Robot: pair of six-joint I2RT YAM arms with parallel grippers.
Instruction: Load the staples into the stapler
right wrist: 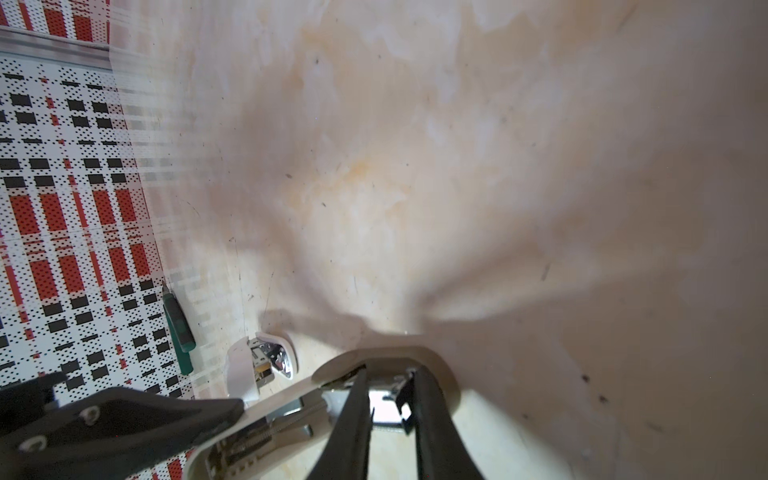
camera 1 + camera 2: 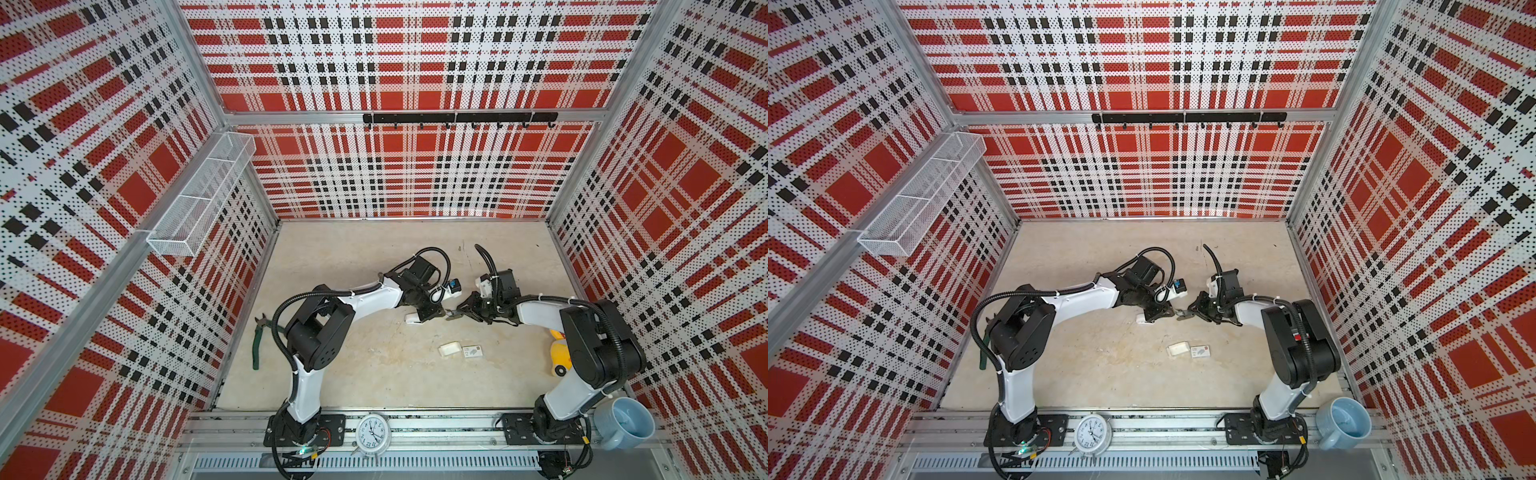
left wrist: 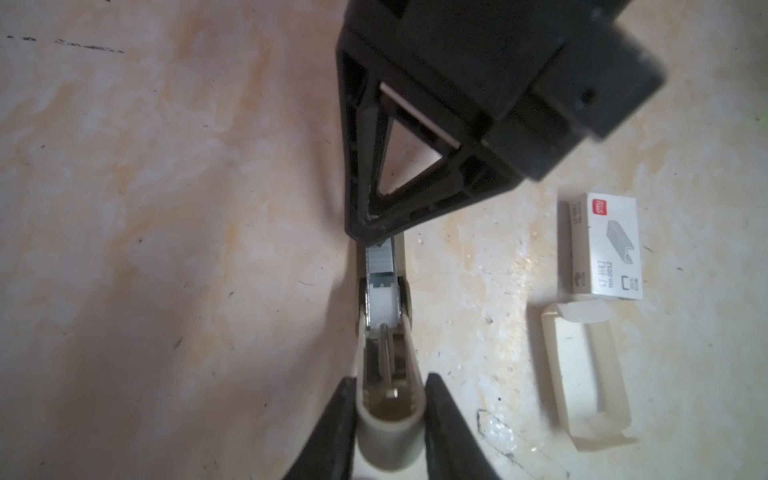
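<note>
The cream stapler (image 3: 388, 432) lies opened on the tabletop, with its spring and white pusher showing in the channel. My left gripper (image 3: 390, 386) is shut on the stapler's rounded rear end, one finger pressed to each side. A silver strip of staples (image 3: 380, 259) sits in the channel ahead of the pusher. My right gripper (image 1: 390, 374) meets it at the far end, its fingers closed narrowly on the strip over the stapler's front. In both top views the two grippers (image 2: 432, 313) (image 2: 451, 316) meet tip to tip at mid-table over the stapler (image 2: 1144, 319).
An empty white cardboard tray (image 3: 582, 374) and the printed box sleeve (image 3: 602, 245) lie side by side nearer the front. Green-handled pliers (image 2: 259, 345) lie by the left wall. A yellow toy (image 2: 559, 353), a blue mug (image 2: 627, 422) and an alarm clock (image 2: 372, 432) are at the right and front.
</note>
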